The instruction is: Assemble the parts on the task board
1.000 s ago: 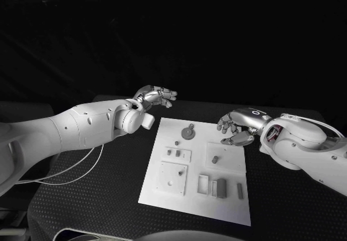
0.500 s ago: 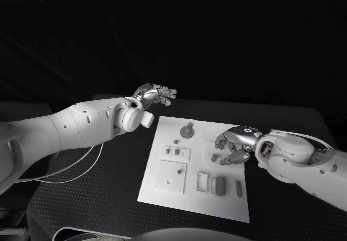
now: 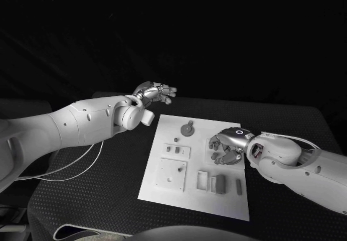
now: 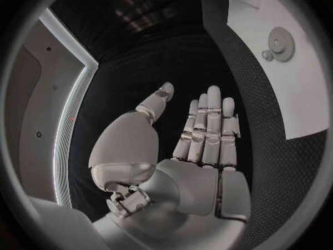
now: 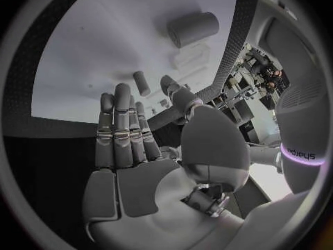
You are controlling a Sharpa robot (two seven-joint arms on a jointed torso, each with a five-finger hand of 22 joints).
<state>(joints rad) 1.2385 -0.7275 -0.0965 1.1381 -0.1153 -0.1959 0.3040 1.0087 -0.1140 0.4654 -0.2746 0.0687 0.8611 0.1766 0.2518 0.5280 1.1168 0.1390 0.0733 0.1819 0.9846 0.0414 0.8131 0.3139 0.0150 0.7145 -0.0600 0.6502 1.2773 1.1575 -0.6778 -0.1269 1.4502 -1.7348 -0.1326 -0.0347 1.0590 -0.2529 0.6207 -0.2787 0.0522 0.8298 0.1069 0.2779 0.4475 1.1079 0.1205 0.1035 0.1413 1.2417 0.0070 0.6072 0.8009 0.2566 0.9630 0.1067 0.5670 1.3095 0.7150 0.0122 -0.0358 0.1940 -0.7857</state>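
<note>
**Right hand over the board's right side, nothing picked up yet**

Head view: the board (image 3: 194,165) lies mid-worktop (image 3: 79,201); the right hand (image 3: 225,148) hangs over its right part, fingers loosely curled above a small peg (image 3: 214,158), and I cannot tell whether they touch it; the gear (image 3: 187,130) sits at the far end, small parts lie in recesses nearer, among them a block (image 3: 220,184); the left hand (image 3: 155,93) is raised off the far left corner, well apart from the parts.

Left wrist view: the left hand (image 4: 197,150) is flat and spread, holding nothing; the gear (image 4: 281,40) lies on the board beyond it.

Right wrist view: the right hand (image 5: 139,150) is spread over the board, palm bare; a peg (image 5: 141,83) lies just past its fingertips (image 5: 121,94), a stout cylinder (image 5: 193,28) farther off.

Judgement: the step is reaching for a peg; next calls for lowering and pinching it cleanly, since so small a piece could roll or slip.
</note>
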